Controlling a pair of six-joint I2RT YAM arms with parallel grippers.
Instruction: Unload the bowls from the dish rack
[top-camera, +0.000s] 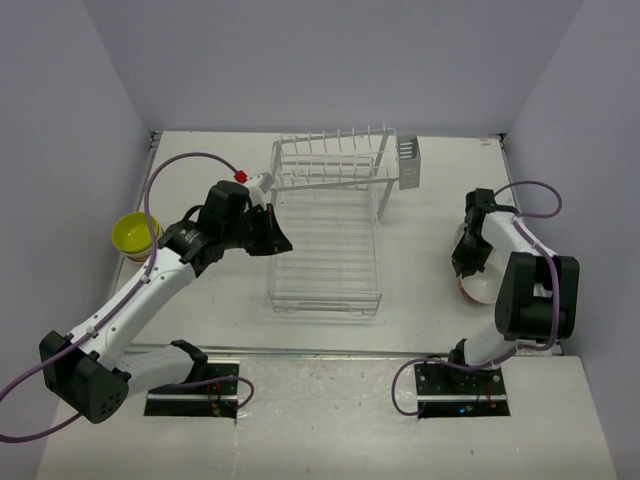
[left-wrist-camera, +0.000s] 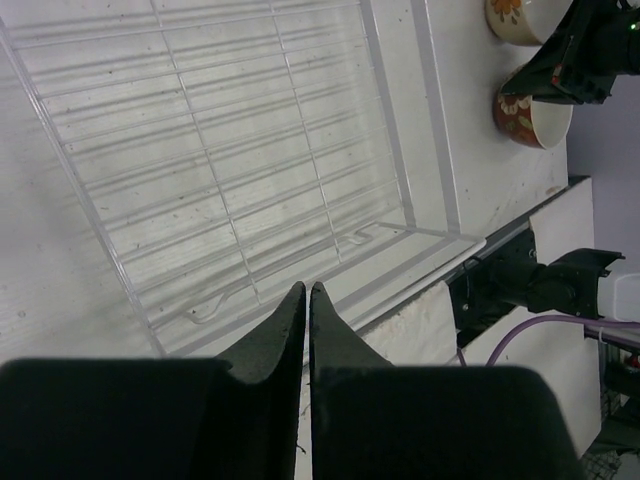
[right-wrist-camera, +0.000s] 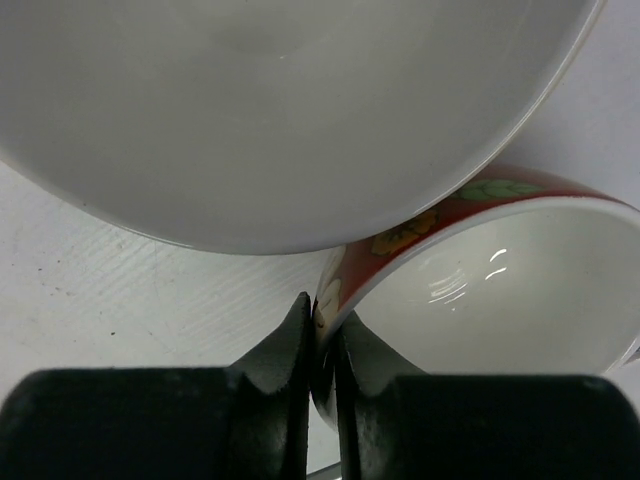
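The white wire dish rack (top-camera: 330, 235) stands mid-table; no bowl shows in its grid tray (left-wrist-camera: 230, 150). My left gripper (top-camera: 280, 240) is shut and empty, its tips (left-wrist-camera: 308, 290) over the tray's near-left edge. My right gripper (top-camera: 467, 262) is shut on the rim of the dark red bowl (right-wrist-camera: 470, 200), which has a white inside and sits at the right of the table (top-camera: 480, 286). A cream bowl (right-wrist-camera: 280, 120) sits right beside it, touching or nearly so. Both bowls also show in the left wrist view, cream (left-wrist-camera: 520, 18) and red (left-wrist-camera: 530, 118). A lime-yellow bowl (top-camera: 133, 234) sits at the far left.
An orange edge (top-camera: 146, 256) shows under the lime-yellow bowl. The rack's raised tines (top-camera: 335, 150) and cutlery basket (top-camera: 409, 165) are at the back. The table's front edge (top-camera: 330, 352) runs just behind the arm bases.
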